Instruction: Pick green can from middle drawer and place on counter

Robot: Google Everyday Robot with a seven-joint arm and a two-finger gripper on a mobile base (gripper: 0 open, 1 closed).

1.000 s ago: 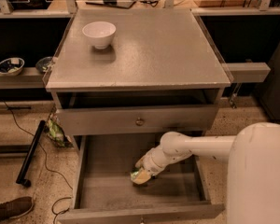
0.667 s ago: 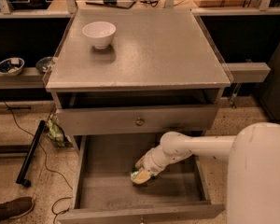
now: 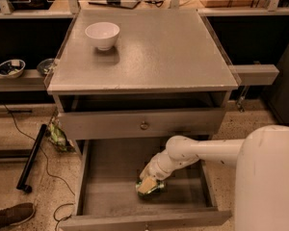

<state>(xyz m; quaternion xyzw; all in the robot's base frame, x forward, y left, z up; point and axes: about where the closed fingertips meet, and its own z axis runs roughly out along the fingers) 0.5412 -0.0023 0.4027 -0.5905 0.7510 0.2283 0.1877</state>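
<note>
Reaching: white arm (image 3: pixel 202 150) runs from robot body (image 3: pixel 267 182) at lower pic R, leftward & down into the middle drawer (image 3: pixel 111 177).
Pincer, posn: pincer (image 3: pixel 147 184) sits low inside the drawer at the arm's end, directly over the green can (image 3: pixel 155 189) & overlapping it as seen from above.
Pincer, state: cannot tell whether released, clenched or grasping the can, as the can is partly hidden beneath it.
Green can: shiny, green w/ pale print. Lies at drawer-floor level, toward the front wall, a little R of centre. Touching the pincer or just under it. Upright or on its side: cannot tell.
Middle drawer: grey wood, pulled well out. Plank floor & low side walls L & R in view, front wall along the pic's bottom edge.
Upper drawer front: flat grey panel (image 3: pixel 192 121) w/ round brass knob (image 3: pixel 144 125) at its centre, directly above the open drawer. Dark slot betw. it & the top.
Table: table (image 3: pixel 159 47) is the cabinet's flat grey top, square, worn pale along the front edge.
White bowl: white bowl (image 3: pixel 102 34) upright on the table, far-L part, well apart from the can.
Side shelves: L shelf (image 3: pixel 24 78) carries two small dishes. R shelf (image 3: pixel 255 73) juts out beside the table.
Floor items: black pole (image 3: pixel 31 155) & thin cable at pic L. Greenish bag (image 3: pixel 56 134) by the cabinet's L side. Shoe (image 3: pixel 9 215) at bottom-L corner.
</note>
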